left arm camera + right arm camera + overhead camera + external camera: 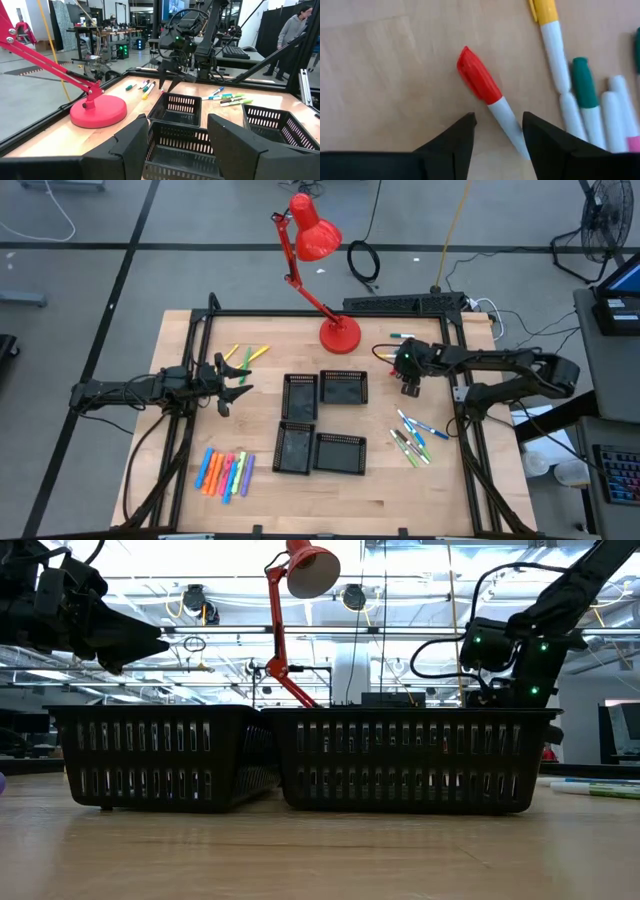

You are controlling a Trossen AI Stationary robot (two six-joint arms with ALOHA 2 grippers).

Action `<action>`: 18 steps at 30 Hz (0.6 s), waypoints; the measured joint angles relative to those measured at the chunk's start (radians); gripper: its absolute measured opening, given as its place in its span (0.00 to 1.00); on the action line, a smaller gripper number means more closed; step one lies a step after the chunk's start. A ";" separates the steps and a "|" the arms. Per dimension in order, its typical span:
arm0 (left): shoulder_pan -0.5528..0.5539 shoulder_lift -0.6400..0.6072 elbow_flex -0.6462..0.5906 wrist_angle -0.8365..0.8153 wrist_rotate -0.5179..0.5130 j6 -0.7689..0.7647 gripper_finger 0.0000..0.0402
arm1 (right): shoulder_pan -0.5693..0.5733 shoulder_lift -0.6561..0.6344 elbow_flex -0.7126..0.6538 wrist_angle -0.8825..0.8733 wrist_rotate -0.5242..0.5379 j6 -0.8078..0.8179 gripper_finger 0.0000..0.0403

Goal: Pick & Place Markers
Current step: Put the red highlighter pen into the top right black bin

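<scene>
My right gripper points down, open, over the table's far right part. In the right wrist view its fingers stand on either side of the white body of a red-capped marker that lies flat on the wood. Beside it lie a yellow-capped marker and a green-capped one. The left wrist view shows this gripper low above those markers. My left gripper is open and raised at the table's left, near yellow and green markers.
Four black mesh trays sit in the table's middle. A red desk lamp stands with its base at the far middle. Neon highlighters lie near left, blue and green markers at the right. A person stands beyond the table.
</scene>
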 joint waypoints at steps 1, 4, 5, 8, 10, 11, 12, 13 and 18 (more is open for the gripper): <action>0.000 0.000 0.000 0.000 0.000 0.000 0.52 | 0.002 0.001 0.000 -0.014 -0.031 0.022 0.36; 0.000 0.000 0.000 0.000 0.000 0.000 0.52 | 0.011 0.001 -0.001 -0.044 -0.112 0.064 0.33; 0.000 0.000 0.000 0.000 0.000 0.000 0.52 | 0.013 0.001 -0.001 -0.045 -0.132 0.073 0.33; 0.000 0.000 0.000 0.000 0.000 0.000 0.52 | 0.028 0.001 -0.002 -0.038 -0.145 0.094 0.31; 0.000 0.000 0.000 0.000 0.000 0.000 0.52 | 0.041 0.001 -0.002 -0.027 -0.106 0.124 0.31; 0.000 0.000 0.000 0.000 0.000 0.000 0.52 | 0.047 0.000 -0.002 -0.021 -0.078 0.150 0.31; 0.000 0.000 0.000 0.000 0.000 0.000 0.52 | 0.051 0.000 -0.002 -0.017 -0.052 0.177 0.31; 0.000 0.000 0.000 0.000 0.000 0.000 0.52 | 0.054 0.000 -0.002 -0.014 -0.032 0.207 0.31; 0.000 0.000 0.000 0.000 0.000 0.000 0.52 | 0.071 0.000 -0.003 0.019 -0.001 0.327 0.31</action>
